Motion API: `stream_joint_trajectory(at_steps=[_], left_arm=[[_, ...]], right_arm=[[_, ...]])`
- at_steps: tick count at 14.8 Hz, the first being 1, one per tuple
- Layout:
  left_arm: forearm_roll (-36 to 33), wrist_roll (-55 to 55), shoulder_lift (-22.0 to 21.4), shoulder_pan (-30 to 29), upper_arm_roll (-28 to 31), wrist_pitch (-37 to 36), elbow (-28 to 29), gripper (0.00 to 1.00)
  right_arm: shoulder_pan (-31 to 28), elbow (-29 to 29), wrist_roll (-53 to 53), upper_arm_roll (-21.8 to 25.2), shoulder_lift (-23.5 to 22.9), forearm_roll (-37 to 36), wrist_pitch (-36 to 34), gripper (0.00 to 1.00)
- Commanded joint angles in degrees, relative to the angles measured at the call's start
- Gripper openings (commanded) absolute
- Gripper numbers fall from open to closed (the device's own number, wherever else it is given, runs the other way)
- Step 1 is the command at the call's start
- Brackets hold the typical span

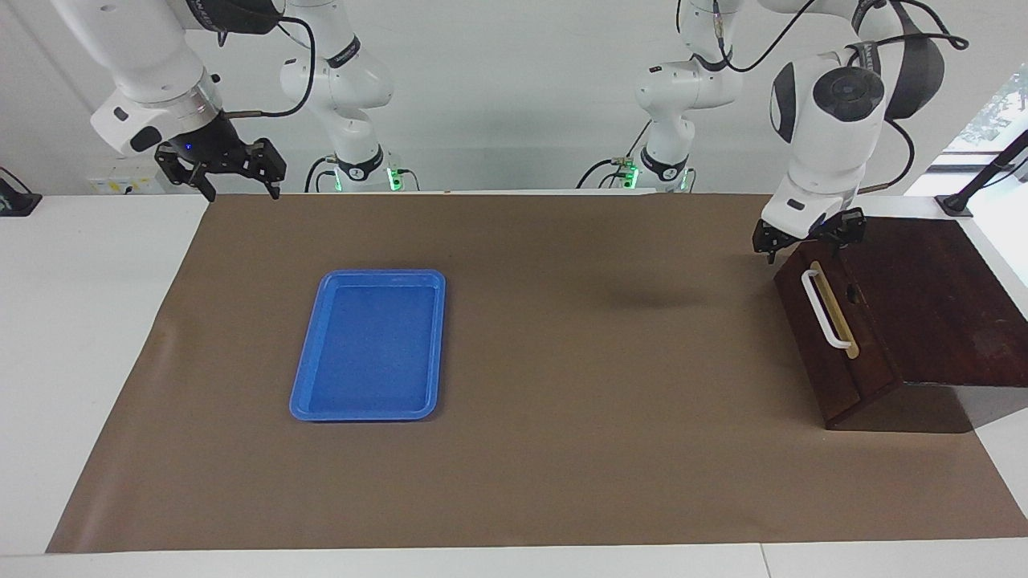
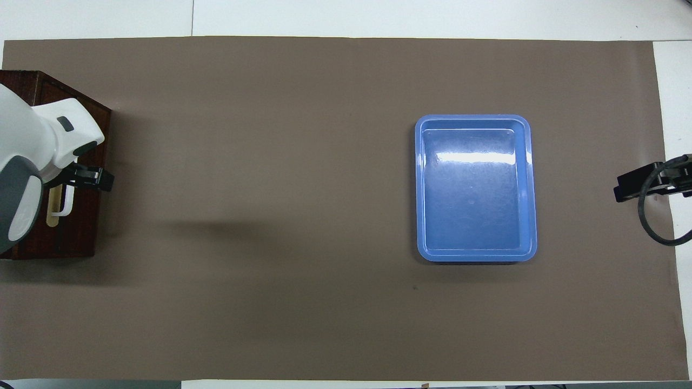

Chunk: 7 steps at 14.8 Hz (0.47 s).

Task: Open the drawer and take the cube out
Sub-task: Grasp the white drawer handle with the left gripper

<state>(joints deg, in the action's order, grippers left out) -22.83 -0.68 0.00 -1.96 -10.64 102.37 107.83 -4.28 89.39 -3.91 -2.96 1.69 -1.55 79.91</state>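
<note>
The drawer [image 1: 805, 341] is closed in its dark wooden box at the left arm's end of the table, with its white bar handle [image 1: 824, 310] on the slanted front. My left gripper [image 1: 809, 234] hangs open above the drawer's front, in line with the handle's middle, and grips nothing. In the overhead view the left wrist covers much of the drawer [image 2: 81, 227], so only part of the handle [image 2: 65, 206] shows below the left gripper [image 2: 91, 179]. The cube is hidden. My right gripper [image 1: 221, 167] waits open, raised over the middle of the mat's edge at the right arm's end.
An empty blue tray [image 1: 365, 345] lies on the brown mat [image 1: 562, 401] toward the right arm's end, also seen in the overhead view as the tray [image 2: 476, 189]. The right gripper [image 2: 643, 186] shows at the mat's edge there.
</note>
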Motion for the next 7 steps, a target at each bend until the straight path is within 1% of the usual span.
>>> stream_joint_trajectory(at_steps=[1, 2, 3, 5, 7], left_arm=[[-6.15, -0.19, 1.05, 0.73, 0.45, 4.49, 4.56, 1.0], [-7.57, -1.59, 0.97, 0.73, 0.45, 7.21, 6.84, 1.0], [-8.45, -2.39, 1.05, 0.73, 0.45, 8.54, 7.82, 1.0], [-11.17, -2.57, 2.28, 0.81, 0.45, 8.82, 7.92, 1.0], [-11.71, -2.57, 2.37, 0.55, 0.45, 10.56, 8.44, 1.0]], right_arm=[[-0.9, 0.08, -0.4, -0.65, 0.42, 0.23, 0.33, 1.0], [-0.9, 0.08, -0.4, -0.73, 0.42, 0.23, 0.42, 1.0], [-0.9, 0.08, -0.4, -0.73, 0.42, 0.23, 0.42, 1.0], [-0.99, 0.08, -0.4, -0.73, 0.42, 0.23, 0.42, 1.0], [-0.99, 0.08, -0.4, -0.73, 0.42, 0.23, 0.42, 1.0]])
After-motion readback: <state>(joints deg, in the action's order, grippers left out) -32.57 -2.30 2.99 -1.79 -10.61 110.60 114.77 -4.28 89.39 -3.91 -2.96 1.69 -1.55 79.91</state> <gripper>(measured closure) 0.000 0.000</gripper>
